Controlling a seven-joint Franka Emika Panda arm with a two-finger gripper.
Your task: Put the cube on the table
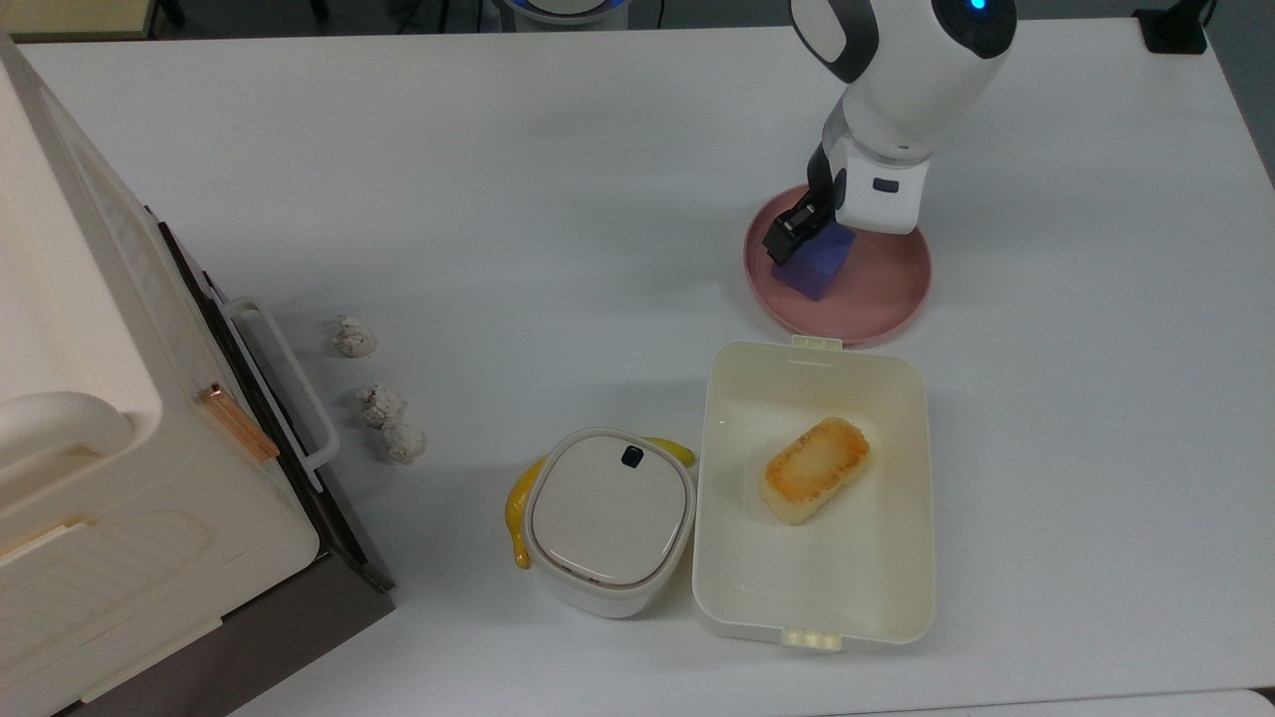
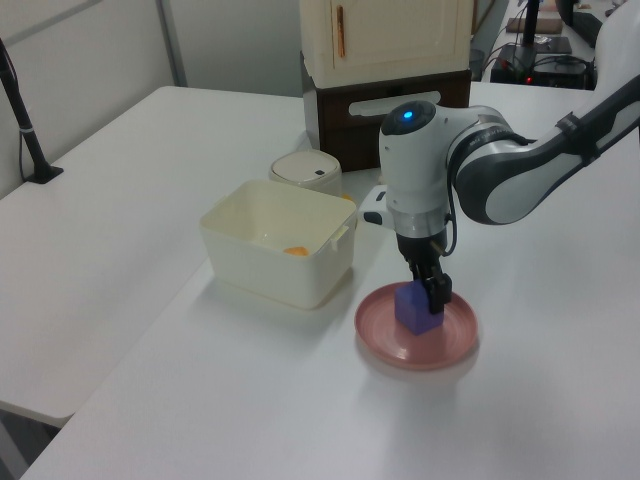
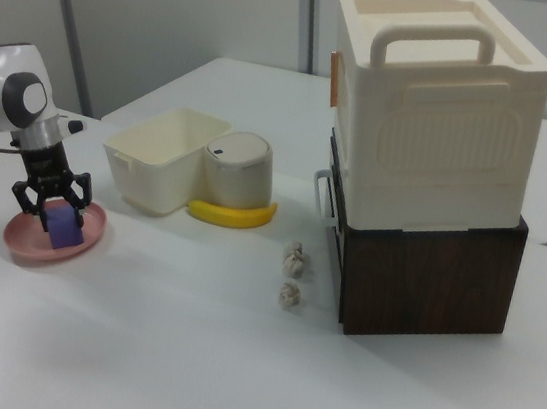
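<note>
The spread claw (image 3: 51, 200) straddles the cube (image 3: 64, 228) on the pink plate (image 3: 28, 242).

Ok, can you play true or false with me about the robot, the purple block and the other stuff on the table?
1. The cube sits on the pink plate. True.
2. The gripper is open, with a finger on each side of the cube. True.
3. The bread piece lies on the pink plate. False: it lies inside the cream container.
4. The banana is beside the round lidded pot. True.
5. The cube already rests on the table. False: it is still on the plate.
6. The three crumpled white lumps are in the container. False: they lie on the bare table near the big cream box.
</note>
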